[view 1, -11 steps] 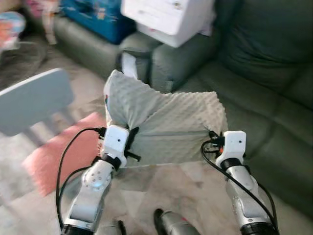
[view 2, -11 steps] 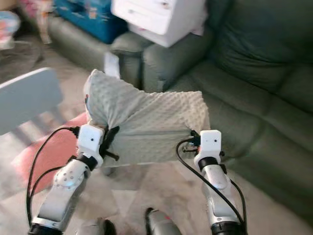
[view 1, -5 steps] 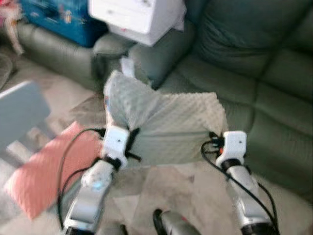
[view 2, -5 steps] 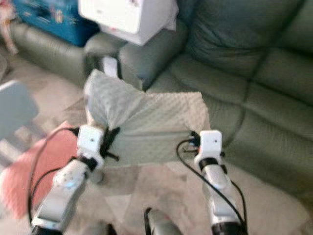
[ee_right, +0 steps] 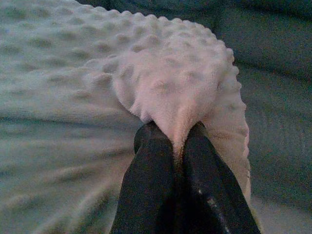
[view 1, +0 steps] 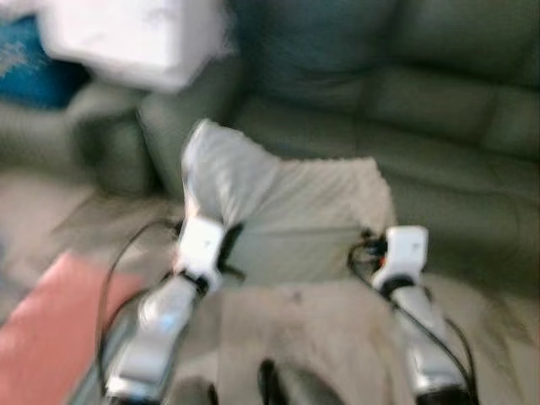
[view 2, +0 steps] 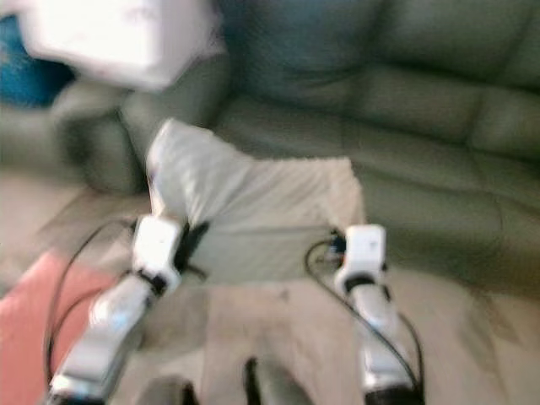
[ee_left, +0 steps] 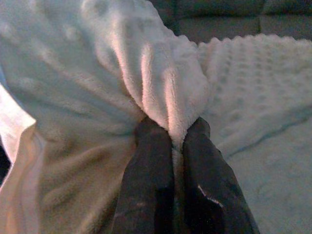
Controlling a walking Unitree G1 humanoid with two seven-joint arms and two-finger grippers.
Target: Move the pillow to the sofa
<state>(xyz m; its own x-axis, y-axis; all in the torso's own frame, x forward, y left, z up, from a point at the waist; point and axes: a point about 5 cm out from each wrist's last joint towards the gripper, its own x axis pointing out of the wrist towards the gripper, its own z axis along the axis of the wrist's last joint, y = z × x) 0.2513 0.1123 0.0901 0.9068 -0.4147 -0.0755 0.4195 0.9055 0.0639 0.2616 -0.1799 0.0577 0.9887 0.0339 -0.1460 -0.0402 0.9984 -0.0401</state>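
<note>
Pillow [view 1: 291, 215] (pale, dotted fabric) held up in air between my two arms, just in front of green sofa [view 1: 439, 126] seat. Left end effector [ee_left: 174, 139] pinched tight on fabric fold at pillow's left corner; right end effector [ee_right: 176, 141] pinched on right corner. White box [view 1: 135, 38] on sofa armrest. Head views blurred.

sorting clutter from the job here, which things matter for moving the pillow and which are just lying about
Part of the job:
- pillow, pinched at both ends
- left gripper, jaws shut on a fold of it
- right gripper, jaws shut on its corner
- sofa, straight ahead

Just lying about:
- white box on the sofa arm
- pink cushion on the chair
</note>
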